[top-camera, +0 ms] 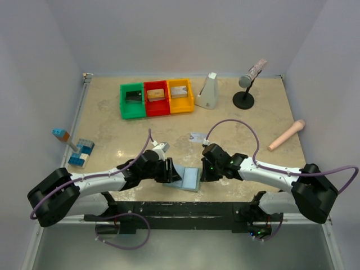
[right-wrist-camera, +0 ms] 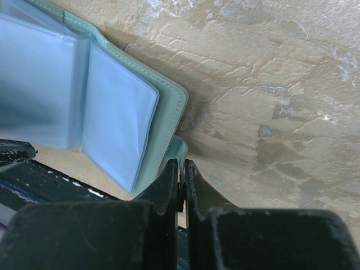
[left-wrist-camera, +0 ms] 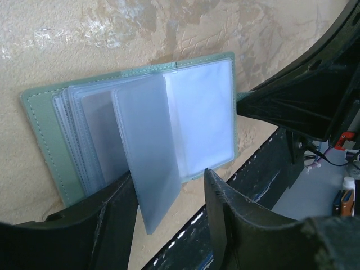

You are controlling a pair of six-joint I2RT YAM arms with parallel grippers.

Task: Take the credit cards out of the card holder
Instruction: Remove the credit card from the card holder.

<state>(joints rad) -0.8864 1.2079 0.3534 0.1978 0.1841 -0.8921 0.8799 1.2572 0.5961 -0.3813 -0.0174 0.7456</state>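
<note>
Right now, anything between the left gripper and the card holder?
Nothing visible. The left gripper is open right at the open card holder, with one clear sleeve standing up between its fingers.

Stitched leather-look cover, clear plastic sleeves, stone-look tabletop.
The card holder has a matt grey-green, fine-grained cover with a stitched edge. Its sleeves are smooth, slightly glossy, frosted-translucent plastic. The table looks like rough, mottled beige stone. The fingers of the left gripper are matt black, faintly ridged plastic.
</note>
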